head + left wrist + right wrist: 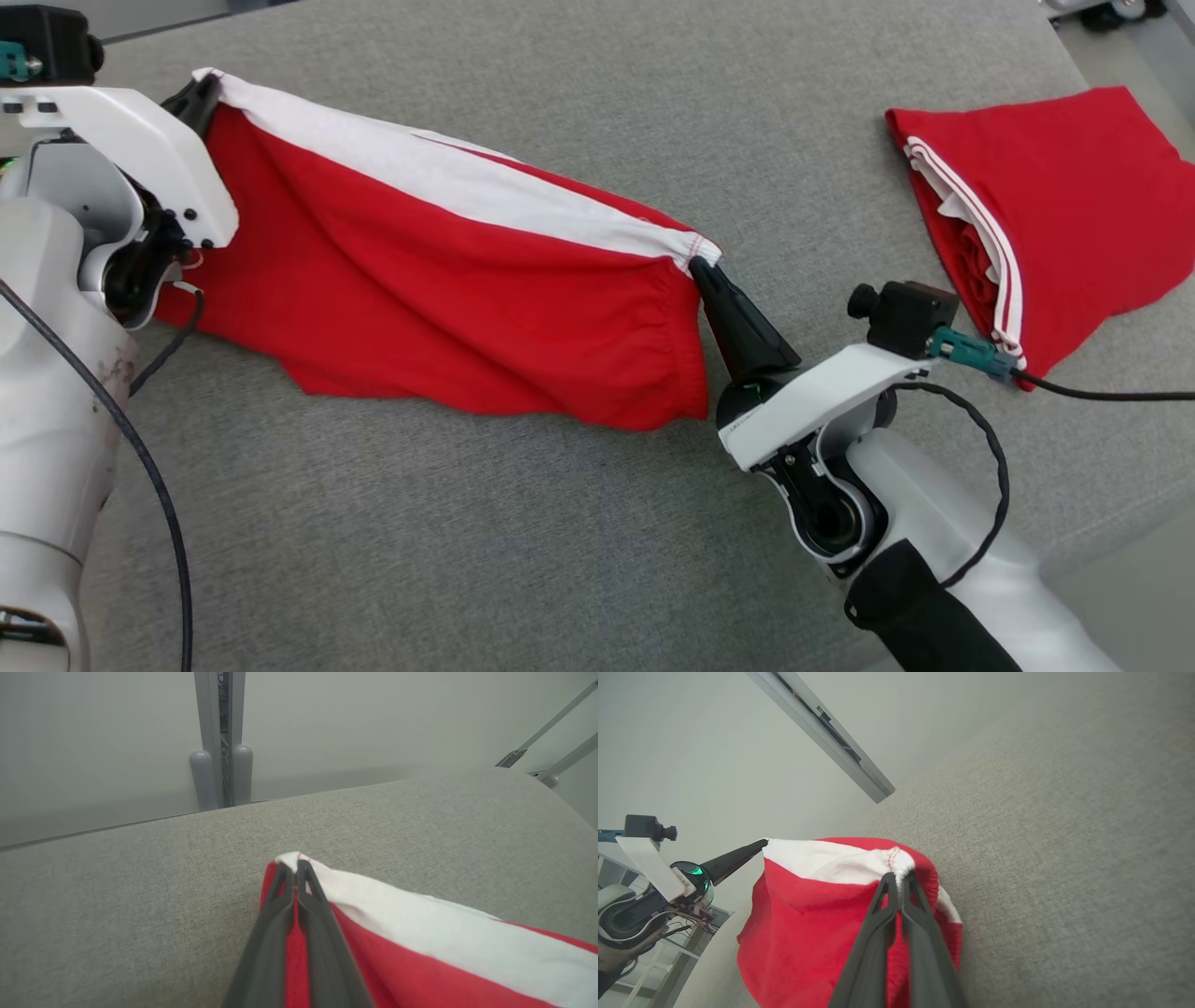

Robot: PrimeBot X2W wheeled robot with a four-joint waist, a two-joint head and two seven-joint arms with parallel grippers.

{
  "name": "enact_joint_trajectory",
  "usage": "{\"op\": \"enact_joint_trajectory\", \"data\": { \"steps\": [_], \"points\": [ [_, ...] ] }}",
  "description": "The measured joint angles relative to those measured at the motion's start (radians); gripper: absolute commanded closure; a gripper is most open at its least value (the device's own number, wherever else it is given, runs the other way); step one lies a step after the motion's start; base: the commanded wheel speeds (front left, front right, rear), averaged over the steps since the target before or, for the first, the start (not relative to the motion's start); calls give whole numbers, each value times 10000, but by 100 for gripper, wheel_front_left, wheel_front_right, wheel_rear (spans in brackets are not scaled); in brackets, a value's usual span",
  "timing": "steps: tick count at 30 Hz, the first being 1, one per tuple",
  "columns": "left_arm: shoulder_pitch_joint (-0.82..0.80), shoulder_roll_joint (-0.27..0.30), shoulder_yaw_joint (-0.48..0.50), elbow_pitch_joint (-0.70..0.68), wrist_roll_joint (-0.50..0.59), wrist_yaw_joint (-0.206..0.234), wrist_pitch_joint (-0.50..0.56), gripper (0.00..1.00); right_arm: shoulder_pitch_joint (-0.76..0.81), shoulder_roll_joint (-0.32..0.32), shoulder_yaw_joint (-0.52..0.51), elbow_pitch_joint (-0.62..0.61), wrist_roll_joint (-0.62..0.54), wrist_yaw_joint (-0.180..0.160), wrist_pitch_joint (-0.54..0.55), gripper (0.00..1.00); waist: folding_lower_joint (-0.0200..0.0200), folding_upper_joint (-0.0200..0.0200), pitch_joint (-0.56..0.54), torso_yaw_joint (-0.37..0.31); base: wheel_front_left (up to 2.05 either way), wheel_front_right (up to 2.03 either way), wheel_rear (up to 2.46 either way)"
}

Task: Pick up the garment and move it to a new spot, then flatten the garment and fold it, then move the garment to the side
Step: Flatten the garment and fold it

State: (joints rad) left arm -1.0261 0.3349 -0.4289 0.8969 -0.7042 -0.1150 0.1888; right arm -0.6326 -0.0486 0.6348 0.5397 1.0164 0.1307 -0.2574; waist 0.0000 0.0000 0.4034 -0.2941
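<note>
You have the left end effector [198, 93] clamped on one corner of the red garment's [420, 289] white band, and the right end effector [700, 266] clamped on the other. The garment hangs stretched between them over the grey fabric surface [560, 523]. A folded red cloth [1074, 187] lies well apart, at the right.

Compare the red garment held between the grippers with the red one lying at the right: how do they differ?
The held garment hangs stretched between the left gripper and right gripper; the lying garment rests ungripped on the grey surface. The held garment has a broad white band; the lying garment has thin white stripes. Both are red with white trim.
</note>
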Motion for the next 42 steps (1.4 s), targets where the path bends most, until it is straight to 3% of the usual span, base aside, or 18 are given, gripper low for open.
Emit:
{"op": "enact_joint_trajectory", "data": {
  "steps": [4,5,6,7,11,15,23,27,30,37,42],
  "points": [
    [-453,21,-113,943,-2,-73,56,97,-410,6,288,98,328,0,-29,100,0,0,270,-264,0,0,0],
    [-497,0,-161,1104,-6,-75,52,66,-453,6,286,65,339,0,-31,82,0,0,319,-315,0,0,0],
    [-498,-27,-198,1185,-19,-86,-61,28,-458,4,290,17,357,0,-33,54,0,0,360,-351,0,0,0],
    [-517,-58,-228,1264,-48,-88,-155,0,-457,4,288,-13,366,0,-38,0,0,0,394,-373,0,0,0],
    [-675,-242,-385,1484,-190,-117,-504,0,-374,12,121,-115,125,0,-44,0,0,0,417,-281,0,0,0],
    [-662,-203,-489,1177,-299,-119,-1634,0,107,10,-428,-412,-683,0,-71,0,0,0,365,-98,0,0,0],
    [292,190,-282,359,-301,-61,-4153,0,1638,15,-2537,-2197,-3390,0,-69,0,0,0,58,372,0,0,0],
    [1096,403,142,-888,-71,497,-4462,0,2260,2,-3430,-3388,-4817,0,-73,0,0,0,-101,671,0,0,0],
    [2073,614,796,-2608,336,1133,-4487,0,2632,2,-3900,-3958,-5597,0,-71,0,0,0,-217,889,0,0,0],
    [5194,616,1484,-6337,1730,2642,-4489,0,3271,-2,-4740,-4282,-7223,0,-71,0,0,0,-593,1339,0,0,0],
    [6778,598,1519,-8034,2255,3317,-4489,0,3686,-12,-5402,-4391,-8226,0,-71,0,0,0,-845,1578,0,0,0]
  ]
}}
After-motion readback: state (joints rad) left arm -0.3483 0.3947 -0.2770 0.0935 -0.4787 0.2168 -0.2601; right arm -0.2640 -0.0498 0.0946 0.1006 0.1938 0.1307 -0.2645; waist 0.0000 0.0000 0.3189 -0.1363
